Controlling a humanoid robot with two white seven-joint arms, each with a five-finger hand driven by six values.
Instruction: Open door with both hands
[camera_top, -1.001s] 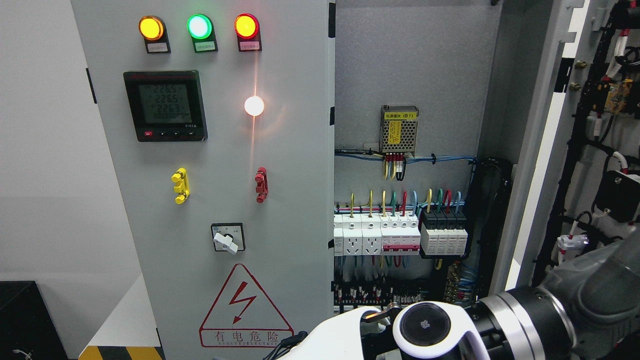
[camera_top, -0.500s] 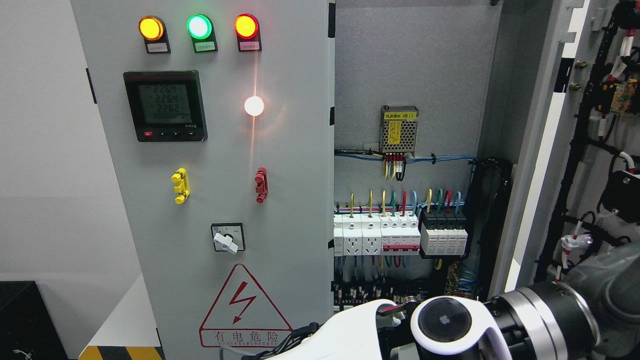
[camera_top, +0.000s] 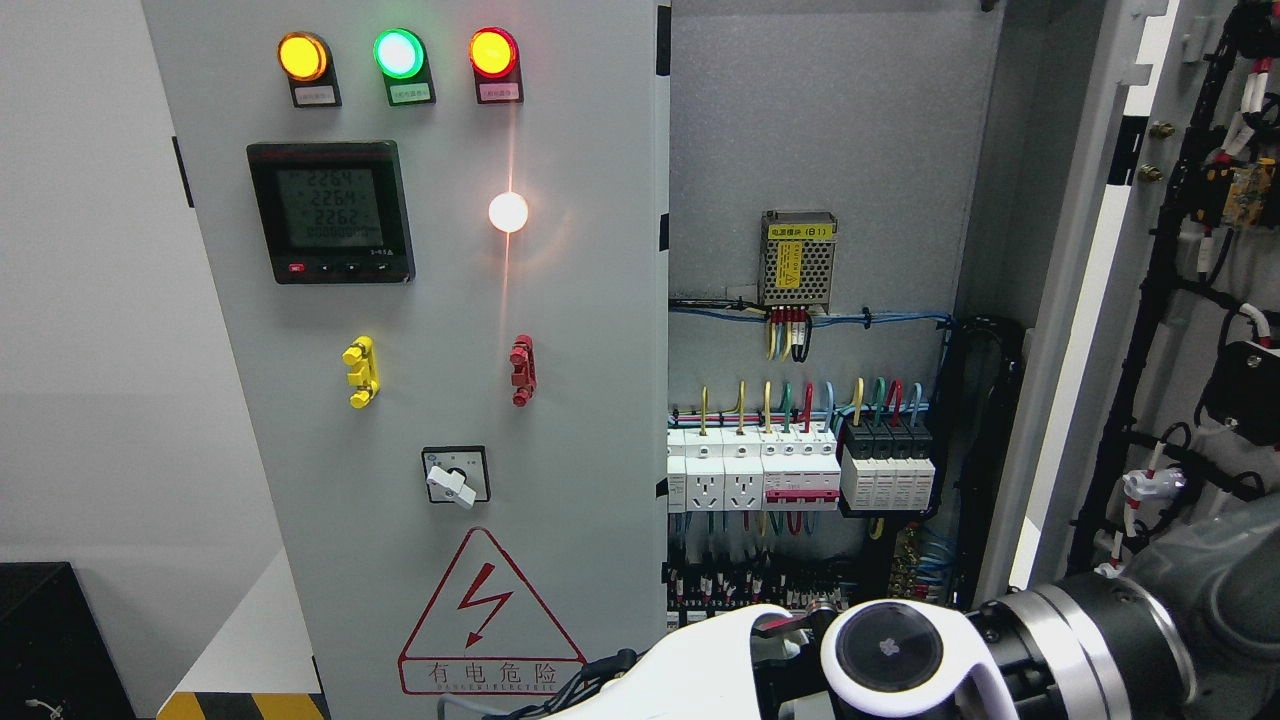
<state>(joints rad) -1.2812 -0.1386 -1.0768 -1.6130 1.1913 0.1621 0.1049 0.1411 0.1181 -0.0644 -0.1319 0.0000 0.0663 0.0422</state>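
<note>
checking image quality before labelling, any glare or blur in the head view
Head view: a blown-out white glare spot with a thin vertical streak sits on the closed left door; the three lamps bloom slightly; the left arm at the bottom looks soft; the wiring is sharp.

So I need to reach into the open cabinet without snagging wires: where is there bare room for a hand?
Free: the bare back plate above the power module. Crowded: the breaker row with coloured wires, the terminal strips below, and the cable bundle along the right wall. The left arm fills the bottom edge.
</note>
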